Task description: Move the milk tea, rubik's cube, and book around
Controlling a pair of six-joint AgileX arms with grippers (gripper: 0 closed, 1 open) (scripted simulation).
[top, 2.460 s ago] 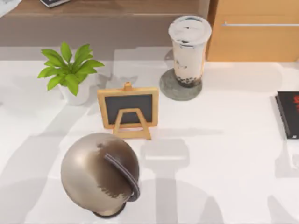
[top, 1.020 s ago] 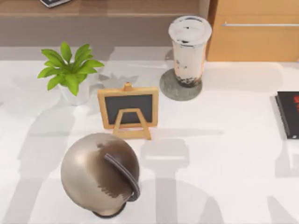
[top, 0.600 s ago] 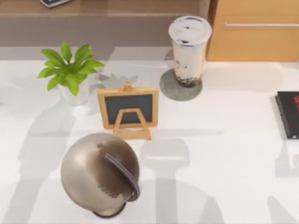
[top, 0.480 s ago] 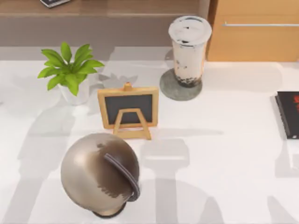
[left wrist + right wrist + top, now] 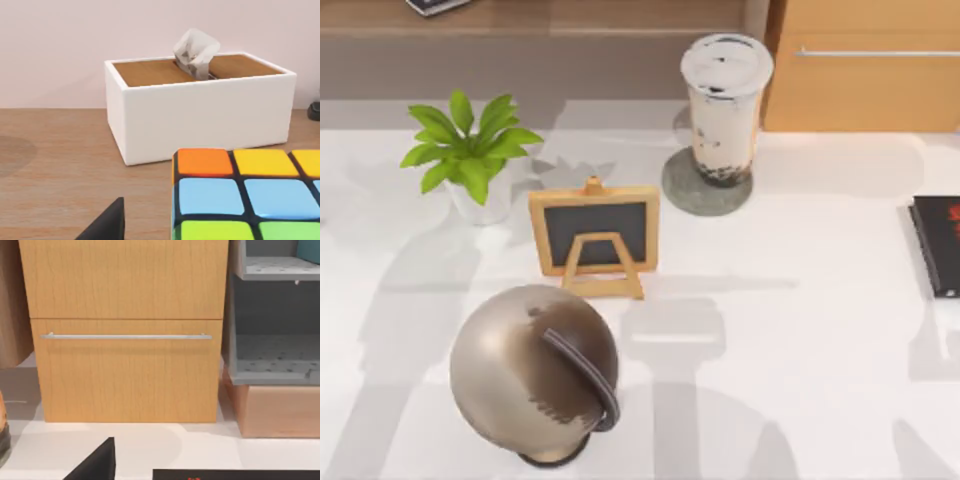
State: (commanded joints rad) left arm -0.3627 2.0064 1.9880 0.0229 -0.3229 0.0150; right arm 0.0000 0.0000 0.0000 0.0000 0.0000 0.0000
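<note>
The milk tea (image 5: 725, 105), a tall clear cup with a white lid and dark pearls, stands upright on a grey coaster (image 5: 680, 195) at the back of the white table. The dark book (image 5: 937, 245) lies flat at the table's right edge, and its edge (image 5: 235, 474) shows in the right wrist view. The rubik's cube (image 5: 247, 195) sits close in the left wrist view on a wooden surface, with orange, yellow, blue and green squares. A dark part of my left gripper (image 5: 107, 225) shows beside the cube. A dark part of my right gripper (image 5: 95, 462) shows above the table near the book.
A potted plant (image 5: 470, 155), a small chalkboard easel (image 5: 595, 238) and a metallic globe (image 5: 535, 370) stand on the table's left half. A wooden drawer cabinet (image 5: 865, 65) is behind the milk tea, with a grey shelf (image 5: 275, 340) beside it. A white tissue box (image 5: 200, 105) is behind the cube.
Only the faint arm shadows on the left of the table have shifted. The milk tea, the book and the other objects have not moved.
</note>
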